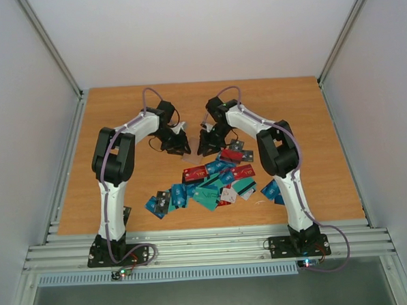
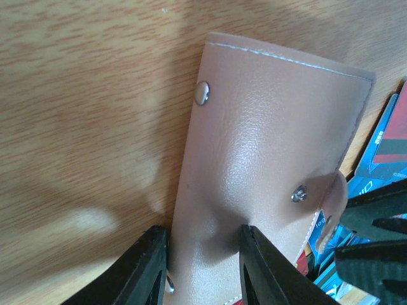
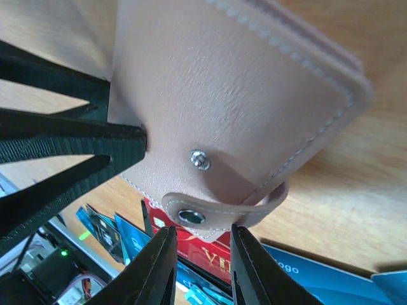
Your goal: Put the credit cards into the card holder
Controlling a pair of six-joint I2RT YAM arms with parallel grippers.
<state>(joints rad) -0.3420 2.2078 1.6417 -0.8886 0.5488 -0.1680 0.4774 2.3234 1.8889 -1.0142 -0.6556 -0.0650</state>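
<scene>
The left gripper (image 2: 202, 238) pinches the holder (image 2: 267, 159) by its edge, jaws clamped on it. The folded holder sits between both grippers, just beyond the cards (image 1: 212, 183) scattered on the table (image 1: 120, 116). The right gripper (image 3: 202, 230) has its jaws narrow at the loose strap (image 3: 216, 213); whether it is gripping the strap is unclear.

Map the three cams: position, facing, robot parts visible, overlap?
Top external: fixed above and behind the bases, looking down at the wooden table; both arms whole, small coloured plastic cards scattered.
Left wrist: on the left arm, looking along its fingers; left gripper clamps the tan leather folding card holder.
Right wrist: on the right arm; right gripper tips at the holder's snap strap.
Shared: both wrist views show the holder and the other gripper.
</scene>
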